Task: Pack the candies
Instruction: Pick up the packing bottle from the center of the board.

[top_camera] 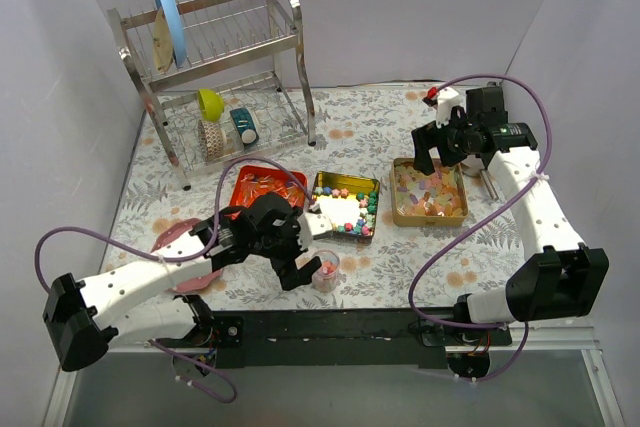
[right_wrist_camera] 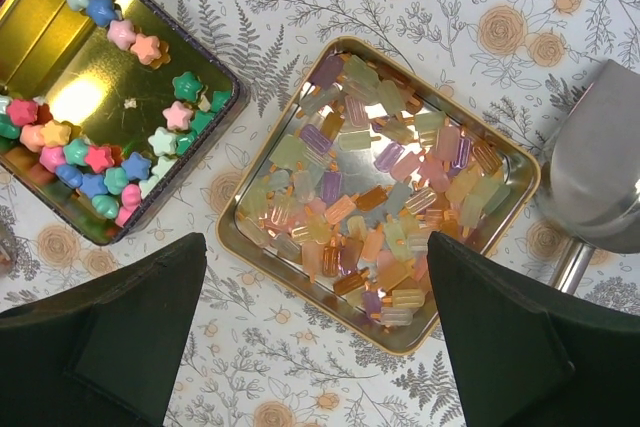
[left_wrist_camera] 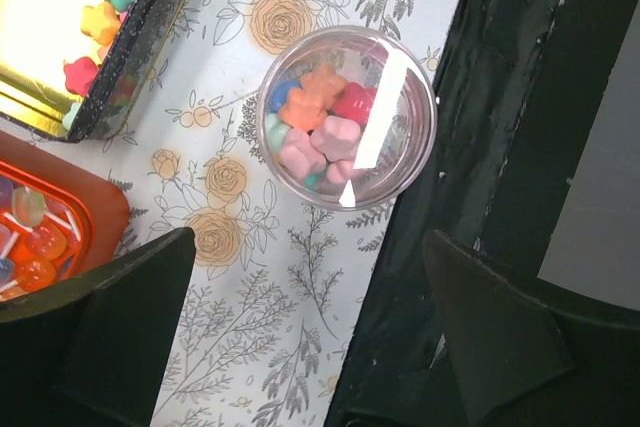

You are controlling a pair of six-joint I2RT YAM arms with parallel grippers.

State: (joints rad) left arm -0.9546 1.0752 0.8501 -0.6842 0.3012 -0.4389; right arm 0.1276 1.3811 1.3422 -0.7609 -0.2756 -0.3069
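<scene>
Floral cloth [left_wrist_camera: 300, 277], cup [left_wrist_camera: 400, 162] of star candies [left_wrist_camera: 318, 122] sits right by the near edge under the left gripper [left_wrist_camera: 310, 322], jaws spread and empty, so a sloppy pinch could knock it off, while farther back the right gripper [right_wrist_camera: 320, 337] gapes empty over the jelly tray [right_wrist_camera: 528, 175].

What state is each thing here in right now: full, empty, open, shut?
Clear cup, upright, partly filled with star candies.
Dark tin, open, partly filled with star candies.
Gold tin, open, full of lolly-shaped candies.
Left tool, open, empty.
Right tool, open, empty, above the gold tin.
</scene>
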